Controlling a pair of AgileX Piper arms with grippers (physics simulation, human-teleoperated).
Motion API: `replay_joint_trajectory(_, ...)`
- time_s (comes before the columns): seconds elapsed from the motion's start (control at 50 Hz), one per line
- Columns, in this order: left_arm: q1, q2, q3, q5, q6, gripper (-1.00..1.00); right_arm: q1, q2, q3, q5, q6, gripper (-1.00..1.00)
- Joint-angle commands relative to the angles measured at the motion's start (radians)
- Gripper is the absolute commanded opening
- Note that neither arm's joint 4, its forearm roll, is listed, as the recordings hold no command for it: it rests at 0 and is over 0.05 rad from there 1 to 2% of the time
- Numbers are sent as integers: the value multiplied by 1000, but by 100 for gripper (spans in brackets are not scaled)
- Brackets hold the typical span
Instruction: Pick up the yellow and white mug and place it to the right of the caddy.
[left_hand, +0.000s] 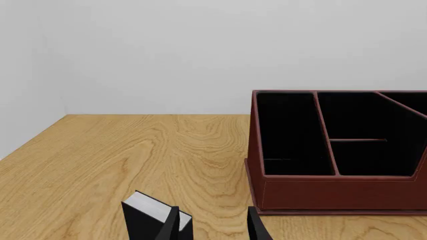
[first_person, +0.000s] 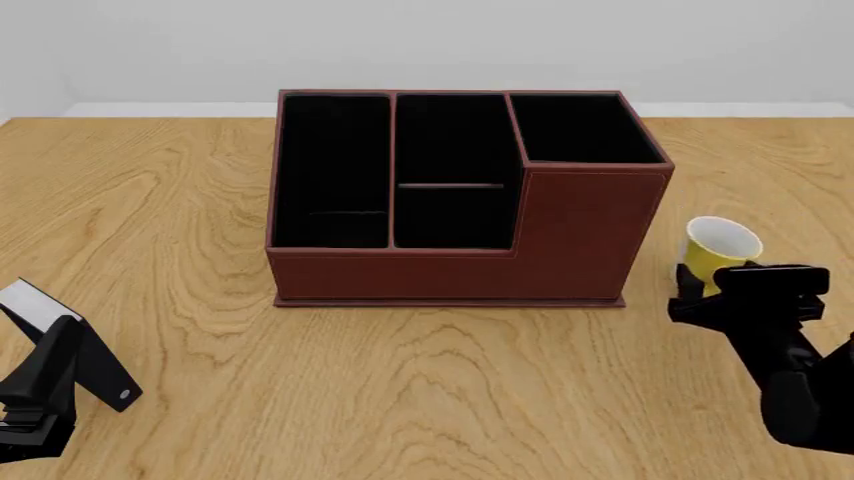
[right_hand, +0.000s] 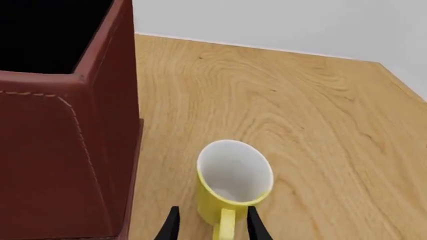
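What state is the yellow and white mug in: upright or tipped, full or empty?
Upright and empty. The yellow and white mug shows its round opening facing up and a bare white inside in the right wrist view.

Two matte black simulated arms, plain and angular

The left gripper (first_person: 54, 375) is built of flat black slabs; in its wrist view its fingers (left_hand: 257, 227) are thin black wedges. The right gripper (first_person: 741, 290) is a rounded, glossy-dark body topped by a blocky black crosspiece, and its fingers (right_hand: 171, 227) taper to narrow black blades. No cables, screws or lettering can be made out.
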Motion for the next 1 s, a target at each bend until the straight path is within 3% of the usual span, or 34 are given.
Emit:
replay_joint_trajectory(0.02,0,0,0,0,0,100,2,57,-6,0,2,100)
replay_joint_trajectory(0.58,0,0,0,0,0,100,-1,47,13,0,-6,100)
replay_joint_trajectory(1.0,0,0,0,0,0,100,16,-93,125,0,-20,100)
